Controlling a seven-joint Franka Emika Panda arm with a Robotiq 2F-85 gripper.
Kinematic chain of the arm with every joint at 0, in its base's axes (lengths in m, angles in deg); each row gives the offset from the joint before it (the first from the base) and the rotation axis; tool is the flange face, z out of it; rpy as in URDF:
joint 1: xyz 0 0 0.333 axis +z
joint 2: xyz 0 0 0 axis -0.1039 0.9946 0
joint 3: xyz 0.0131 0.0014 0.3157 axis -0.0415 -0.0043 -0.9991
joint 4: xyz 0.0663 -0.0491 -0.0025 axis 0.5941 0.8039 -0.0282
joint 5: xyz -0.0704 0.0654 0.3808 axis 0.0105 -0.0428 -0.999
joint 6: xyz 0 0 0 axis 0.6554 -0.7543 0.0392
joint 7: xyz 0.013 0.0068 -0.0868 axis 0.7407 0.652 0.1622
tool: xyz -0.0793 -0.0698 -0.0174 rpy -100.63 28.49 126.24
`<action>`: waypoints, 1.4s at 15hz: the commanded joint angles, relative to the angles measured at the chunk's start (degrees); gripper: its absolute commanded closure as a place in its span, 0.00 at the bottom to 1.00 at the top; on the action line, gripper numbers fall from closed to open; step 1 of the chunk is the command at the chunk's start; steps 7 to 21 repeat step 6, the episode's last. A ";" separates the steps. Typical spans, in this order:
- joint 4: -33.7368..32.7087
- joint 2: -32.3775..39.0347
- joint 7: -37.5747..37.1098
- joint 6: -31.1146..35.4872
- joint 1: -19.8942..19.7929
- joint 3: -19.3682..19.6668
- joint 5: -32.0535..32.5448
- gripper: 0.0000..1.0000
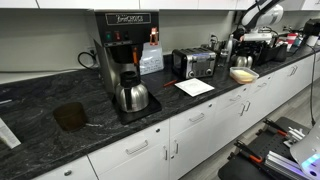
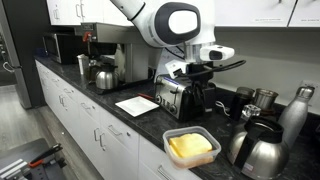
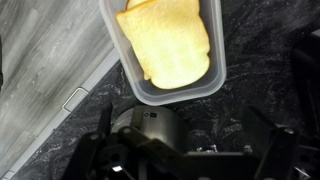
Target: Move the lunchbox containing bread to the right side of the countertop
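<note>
Arm up over the right part of the countertop (image 1: 40, 140), wrist pointing down. The gripper (image 3: 190, 160) enters from the bottom edge of the wrist view: we see its two dark fingers (image 3: 95, 155) set wide apart at the left and right of the frame, with nothing clamped between them. A round metal object (image 3: 150, 125) lies below the gap on the counter; we cannot tell what it is. In an exterior view the gripper (image 2: 205, 72) hangs above the counter, beyond the toaster (image 2: 175, 97) and clear of every object. The lunchbox (image 3: 216, 70) fills the top of the wrist view, apart from the fingers, and the bread (image 3: 165, 45) shows pale yellow through the box's open top. In an exterior view the lunchbox (image 2: 168, 150) sits flat on the dark speckled stone, close to the near edge above the white cabinets, with a steel kettle (image 2: 255, 150) just beside it on the right. In an exterior view the lunchbox (image 1: 243, 75) lies to the right of the white paper sheet (image 1: 195, 87) and of the toaster, apart from both, and the coffee maker (image 1: 125, 45) stands well to the left. Grey floor (image 3: 40, 60) shows past the counter edge in the wrist view.
</note>
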 commanded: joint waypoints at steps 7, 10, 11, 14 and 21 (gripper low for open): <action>-0.16 0.64 0.25 -0.11 0.76 0.95 -0.27 0.00; -0.16 0.64 0.25 -0.11 0.76 0.95 -0.27 0.00; -0.16 0.64 0.25 -0.11 0.76 0.95 -0.27 0.00; -0.16 0.64 0.25 -0.11 0.76 0.95 -0.27 0.00; -0.16 0.64 0.25 -0.11 0.76 0.95 -0.27 0.00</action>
